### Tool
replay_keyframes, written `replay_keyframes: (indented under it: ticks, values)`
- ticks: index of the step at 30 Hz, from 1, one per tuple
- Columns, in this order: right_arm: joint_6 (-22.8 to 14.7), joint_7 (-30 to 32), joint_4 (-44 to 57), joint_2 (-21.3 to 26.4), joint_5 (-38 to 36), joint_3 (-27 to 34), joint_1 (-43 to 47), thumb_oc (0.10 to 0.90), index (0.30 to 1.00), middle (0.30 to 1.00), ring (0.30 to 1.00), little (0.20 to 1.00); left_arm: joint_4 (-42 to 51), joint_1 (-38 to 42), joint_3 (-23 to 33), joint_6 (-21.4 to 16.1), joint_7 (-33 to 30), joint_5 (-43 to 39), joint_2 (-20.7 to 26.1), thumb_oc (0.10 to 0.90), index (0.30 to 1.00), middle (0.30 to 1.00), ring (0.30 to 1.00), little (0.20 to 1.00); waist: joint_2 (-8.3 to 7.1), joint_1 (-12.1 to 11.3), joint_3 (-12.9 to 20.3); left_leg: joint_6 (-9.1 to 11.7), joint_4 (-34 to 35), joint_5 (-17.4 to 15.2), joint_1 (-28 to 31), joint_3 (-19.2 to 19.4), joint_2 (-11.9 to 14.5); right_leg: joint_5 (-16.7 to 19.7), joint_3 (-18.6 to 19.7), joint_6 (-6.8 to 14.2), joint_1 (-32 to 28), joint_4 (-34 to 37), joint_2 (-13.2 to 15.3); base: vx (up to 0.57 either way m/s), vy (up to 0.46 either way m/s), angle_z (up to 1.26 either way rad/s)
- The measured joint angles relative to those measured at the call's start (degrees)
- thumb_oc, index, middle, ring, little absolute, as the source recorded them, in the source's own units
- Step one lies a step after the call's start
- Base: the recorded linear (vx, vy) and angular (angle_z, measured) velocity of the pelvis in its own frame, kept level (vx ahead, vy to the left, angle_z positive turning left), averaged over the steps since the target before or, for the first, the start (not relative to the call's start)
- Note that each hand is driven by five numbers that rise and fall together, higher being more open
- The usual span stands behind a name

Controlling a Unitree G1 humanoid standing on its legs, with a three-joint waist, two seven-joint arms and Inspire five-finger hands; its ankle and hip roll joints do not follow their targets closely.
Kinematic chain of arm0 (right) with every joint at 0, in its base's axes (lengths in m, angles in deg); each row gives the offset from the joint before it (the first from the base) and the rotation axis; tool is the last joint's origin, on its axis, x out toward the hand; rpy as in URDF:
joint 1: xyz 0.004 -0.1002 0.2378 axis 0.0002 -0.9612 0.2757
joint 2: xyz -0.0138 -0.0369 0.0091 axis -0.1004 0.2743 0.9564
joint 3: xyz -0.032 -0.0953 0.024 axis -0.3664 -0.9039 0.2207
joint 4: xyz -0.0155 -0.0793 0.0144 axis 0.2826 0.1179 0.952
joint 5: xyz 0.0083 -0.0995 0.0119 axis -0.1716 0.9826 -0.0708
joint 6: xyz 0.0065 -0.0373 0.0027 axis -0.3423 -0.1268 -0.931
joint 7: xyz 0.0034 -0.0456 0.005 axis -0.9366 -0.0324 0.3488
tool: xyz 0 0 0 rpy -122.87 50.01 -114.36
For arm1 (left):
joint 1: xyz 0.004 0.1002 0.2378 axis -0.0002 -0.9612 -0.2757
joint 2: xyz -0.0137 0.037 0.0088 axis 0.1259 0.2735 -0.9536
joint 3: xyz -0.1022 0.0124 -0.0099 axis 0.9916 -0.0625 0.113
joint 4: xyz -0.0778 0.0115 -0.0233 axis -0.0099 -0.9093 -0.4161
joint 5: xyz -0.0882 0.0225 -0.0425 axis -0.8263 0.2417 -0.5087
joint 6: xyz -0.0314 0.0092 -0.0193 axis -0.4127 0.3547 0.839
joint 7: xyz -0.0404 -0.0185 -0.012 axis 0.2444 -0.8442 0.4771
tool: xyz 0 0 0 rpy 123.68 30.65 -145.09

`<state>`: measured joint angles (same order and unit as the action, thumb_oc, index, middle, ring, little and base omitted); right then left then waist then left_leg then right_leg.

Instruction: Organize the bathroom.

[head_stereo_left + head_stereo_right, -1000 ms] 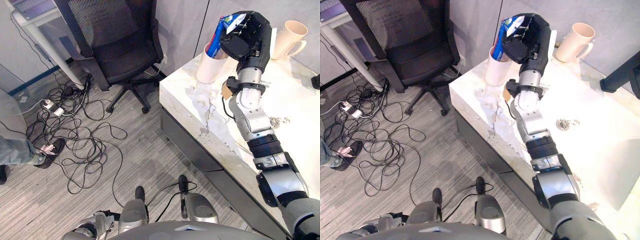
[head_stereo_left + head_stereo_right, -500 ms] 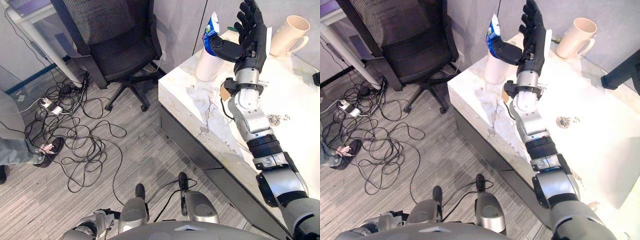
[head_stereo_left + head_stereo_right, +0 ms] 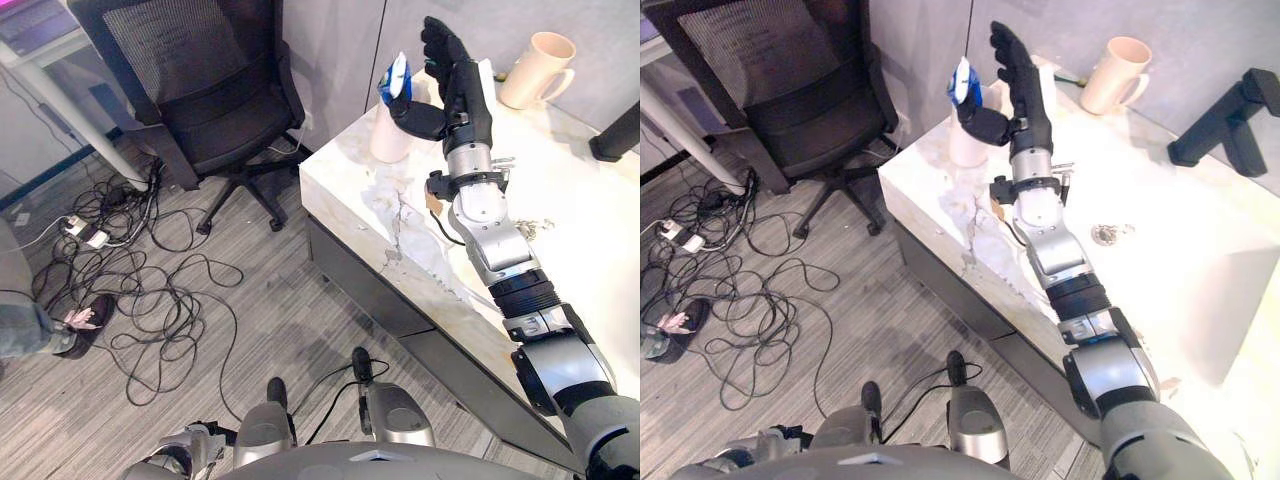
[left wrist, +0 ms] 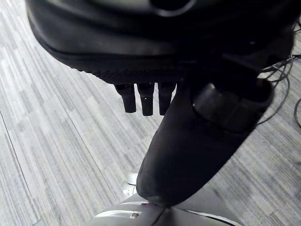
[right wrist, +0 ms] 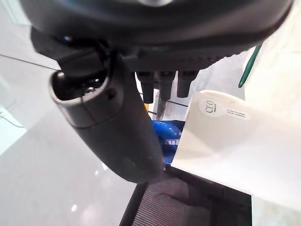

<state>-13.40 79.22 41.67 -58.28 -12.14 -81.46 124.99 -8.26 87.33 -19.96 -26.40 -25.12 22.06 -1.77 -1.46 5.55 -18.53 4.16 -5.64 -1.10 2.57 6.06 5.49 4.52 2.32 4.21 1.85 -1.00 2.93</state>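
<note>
A blue and white toothpaste tube (image 3: 397, 78) stands upright in a white cup (image 3: 386, 142) at the far left corner of the white marble counter (image 3: 560, 240). My right hand (image 3: 456, 72) is raised just right of the cup, open with straight fingers, its thumb (image 3: 416, 117) reaching toward the tube. Its wrist view has the tube (image 5: 164, 134) just past the thumb, sticking out of the white cup (image 5: 225, 136). My left hand (image 4: 188, 136) hangs open over the floor.
A cream mug (image 3: 535, 70) stands at the back of the counter. A dark faucet (image 3: 1230, 120) and a drain (image 3: 1103, 234) lie to the right. A black office chair (image 3: 200, 100) and tangled cables (image 3: 130, 260) occupy the floor left of the counter, near a person's foot (image 3: 85, 320).
A second ago my right hand was shut on the tube above the cup. It has let go and opened; the tube now stands in the cup. The camera has shifted.
</note>
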Motion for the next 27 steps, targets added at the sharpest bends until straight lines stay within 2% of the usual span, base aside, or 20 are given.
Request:
replay_keyframes:
  ticks: [4, 8, 13, 17, 22, 24, 26, 27]
  values:
    - [0.7, -0.5, 0.0, 0.0, 4.4, -0.6, 0.0, 0.8, 0.9, 0.9, 0.9, 0.9, 0.0, -0.6, 0.0, 0.3, 0.1, 0.5, 0.6, 0.8, 0.9, 0.9, 0.9, 0.9, -1.16, 0.7, 1.1, -0.1, -0.1, -0.1, 0.3, 0.7, -0.1, 0.4, 0.9, 0.1, 0.1, 0.1, 0.0, -0.02, 0.004, -0.1]
    - [0.7, -0.8, 0.0, 0.4, 7.3, -0.6, 0.0, 0.8, 0.9, 0.9, 0.9, 0.9, -0.1, -0.8, -0.1, 1.2, 0.0, 2.1, 0.6, 0.8, 0.9, 0.9, 0.9, 0.9, -1.47, 0.9, 2.2, -0.1, 0.1, -0.1, 0.8, 1.6, -0.2, 0.6, 1.7, 0.2, 0.1, 0.2, 0.0, 0.0, 0.0, -0.12]
    - [0.4, -0.7, 0.0, 1.5, 8.1, -0.6, -0.1, 0.8, 0.9, 0.9, 0.9, 0.9, -0.2, -3.2, 0.0, 1.3, -0.2, 2.5, 0.4, 0.8, 0.9, 0.9, 0.9, 0.9, -1.98, 1.8, 5.5, -0.2, 1.1, -0.1, 1.9, 2.8, -0.1, 0.7, 2.8, 0.2, 0.1, 0.4, -0.2, 0.0, 0.003, -0.12]
    - [-0.9, 1.5, 0.0, 2.5, 10.5, -0.6, -0.1, 0.8, 0.9, 0.9, 0.9, 0.9, -0.3, -3.7, -0.1, 1.3, -0.3, 2.5, 0.1, 0.8, 0.9, 0.9, 0.9, 0.9, -2.02, 2.4, 6.5, -0.2, 1.3, -0.1, 1.9, 3.5, -0.3, 1.4, 3.4, 0.5, 0.1, 1.3, -0.1, -0.02, 0.019, -0.09]
    - [-2.0, 4.5, 0.0, 6.9, 13.6, -0.2, -0.1, 0.8, 0.9, 0.9, 0.9, 0.9, -0.5, -4.3, 0.1, 0.7, -0.5, 2.6, -0.2, 0.8, 0.9, 0.9, 0.9, 0.9, -2.04, 2.7, 7.3, -0.6, 2.1, -0.1, 2.4, 4.4, -0.6, 1.9, 4.4, 0.9, 0.1, 2.2, 0.1, -0.01, 0.035, -0.1]
    - [-2.1, 6.7, -0.1, 10.3, 17.2, 1.6, -0.1, 0.8, 0.9, 0.9, 0.9, 0.9, -0.6, -4.7, 0.3, -0.2, -0.6, 4.2, -0.2, 0.8, 0.9, 0.9, 0.9, 0.9, -2.09, 2.8, 7.5, -0.8, 2.9, 0.0, 3.1, 4.8, -0.8, 2.0, 4.8, 1.0, 0.1, 2.3, 0.1, 0.01, 0.051, -0.12]
    - [-2.1, 8.8, -0.1, 11.4, 17.3, 3.6, -0.2, 0.8, 0.9, 0.9, 0.9, 0.9, -0.8, -5.0, 0.4, -0.3, -0.6, 4.6, -0.2, 0.8, 0.9, 0.9, 0.9, 0.9, -2.31, 3.5, 7.9, -0.8, 3.1, 0.0, 3.4, 5.1, -0.9, 2.1, 5.1, 1.0, 0.0, 2.4, 0.0, 0.03, 0.031, -0.13]
    - [-2.0, 11.5, -1.0, 15.6, 20.2, 4.2, -0.2, 0.8, 0.9, 0.9, 0.9, 0.9, -1.1, -5.2, 0.5, -0.6, -0.6, 5.1, -0.2, 0.8, 0.9, 0.9, 0.9, 0.9, -2.41, 3.8, 8.3, -0.9, 4.1, 0.1, 4.1, 5.9, -1.0, 2.2, 5.8, 1.0, 0.0, 2.4, -0.1, 0.05, 0.004, -0.21]
